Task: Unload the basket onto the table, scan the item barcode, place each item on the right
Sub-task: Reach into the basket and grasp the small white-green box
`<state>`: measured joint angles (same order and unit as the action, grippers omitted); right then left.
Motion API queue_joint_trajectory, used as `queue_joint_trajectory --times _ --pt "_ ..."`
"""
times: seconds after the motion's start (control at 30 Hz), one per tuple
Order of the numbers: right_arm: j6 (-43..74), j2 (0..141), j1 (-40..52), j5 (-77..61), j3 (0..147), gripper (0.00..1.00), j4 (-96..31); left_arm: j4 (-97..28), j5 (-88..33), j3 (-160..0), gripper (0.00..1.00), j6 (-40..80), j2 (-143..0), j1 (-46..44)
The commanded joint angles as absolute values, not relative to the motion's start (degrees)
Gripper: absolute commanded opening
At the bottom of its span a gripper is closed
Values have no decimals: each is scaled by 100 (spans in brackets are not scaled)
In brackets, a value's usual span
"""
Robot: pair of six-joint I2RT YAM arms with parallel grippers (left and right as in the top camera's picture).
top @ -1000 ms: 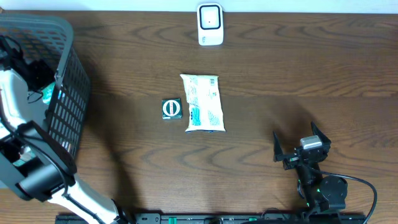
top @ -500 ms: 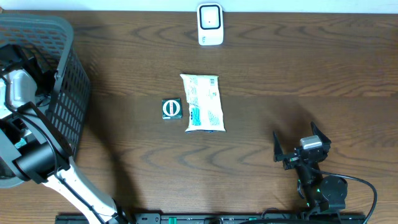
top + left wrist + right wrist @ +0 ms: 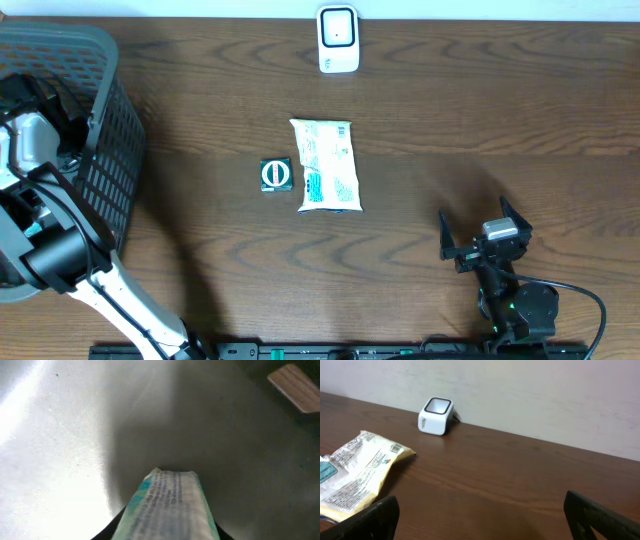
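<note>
In the left wrist view, a narrow teal-and-white printed packet (image 3: 167, 505) lies between the black fingers of my left gripper (image 3: 165, 536), which press against both its sides over the grey basket floor (image 3: 60, 435). From overhead, the left arm reaches down into the grey basket (image 3: 110, 150) and its jaws are hidden. The white barcode scanner (image 3: 338, 40) (image 3: 436, 416) stands at the table's far edge. My right gripper (image 3: 485, 235) (image 3: 482, 515) rests open near the front right, holding nothing.
A white-and-teal pouch (image 3: 325, 165) (image 3: 360, 477) lies mid-table with a small dark teal box (image 3: 275, 175) just to its left. The basket's mesh wall rises at the table's left end. A pale wall stands behind the scanner.
The left arm has shifted inside the basket and its jaws have narrowed onto the packet. The right arm and the things on the table have not moved.
</note>
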<state>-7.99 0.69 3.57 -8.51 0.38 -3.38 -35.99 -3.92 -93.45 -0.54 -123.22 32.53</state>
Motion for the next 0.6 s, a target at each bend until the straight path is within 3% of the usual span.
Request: queue_joint_trajectory --times 0.0,0.3,0.57 --pt "-733 43 397 -849 32 99 -362 -3603 -381 -9341 26 30 -11736 3269" --pt "-733 43 397 -849 32 99 -362 -3717 -390 -9341 21 569 -9922 3264" --pt "-733 43 397 -849 32 99 -362 -3857 -1597 -9338 20 829 -8221 2694"
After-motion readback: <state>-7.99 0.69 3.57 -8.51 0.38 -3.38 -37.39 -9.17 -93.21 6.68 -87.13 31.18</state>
